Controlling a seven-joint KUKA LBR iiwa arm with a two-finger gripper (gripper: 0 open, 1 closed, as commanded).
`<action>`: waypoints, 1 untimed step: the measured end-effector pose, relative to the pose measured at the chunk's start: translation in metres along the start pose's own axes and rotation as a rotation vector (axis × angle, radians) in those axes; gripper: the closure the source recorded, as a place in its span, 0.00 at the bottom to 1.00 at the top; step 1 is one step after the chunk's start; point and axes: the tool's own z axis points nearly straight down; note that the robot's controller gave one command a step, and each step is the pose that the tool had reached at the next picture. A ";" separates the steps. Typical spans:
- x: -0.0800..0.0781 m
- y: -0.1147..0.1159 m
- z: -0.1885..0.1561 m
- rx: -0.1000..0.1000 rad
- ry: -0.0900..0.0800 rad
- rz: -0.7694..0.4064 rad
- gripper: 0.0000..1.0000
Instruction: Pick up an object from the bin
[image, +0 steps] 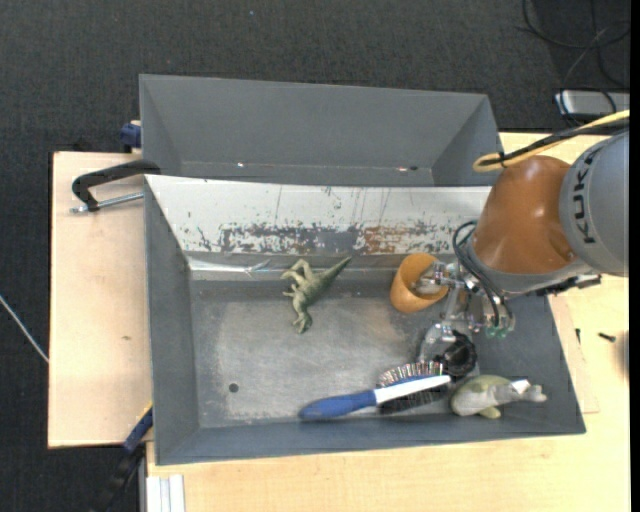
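Jaws hang low in the right front part of the bin, right above the bristle head of a brush, and whether they are spread or clenched I cannot tell; nothing can be made out between them. The arm comes in from the right over the bin's rim, its wrist under a rounded orange cover, and from there it bends steeply down to the floor of the bin, with cables looped at the wrist. The brush lies flat along the front wall, its blue handle pointing left and its head towards the jaws. Just to the right of the head lies a pale toy animal. An orange cup sits by the back wall, just beside the wrist. A green dinosaur stands well apart to the left, near the back wall.
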 end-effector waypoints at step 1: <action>-0.012 -0.041 0.002 -0.006 0.008 -0.065 0.00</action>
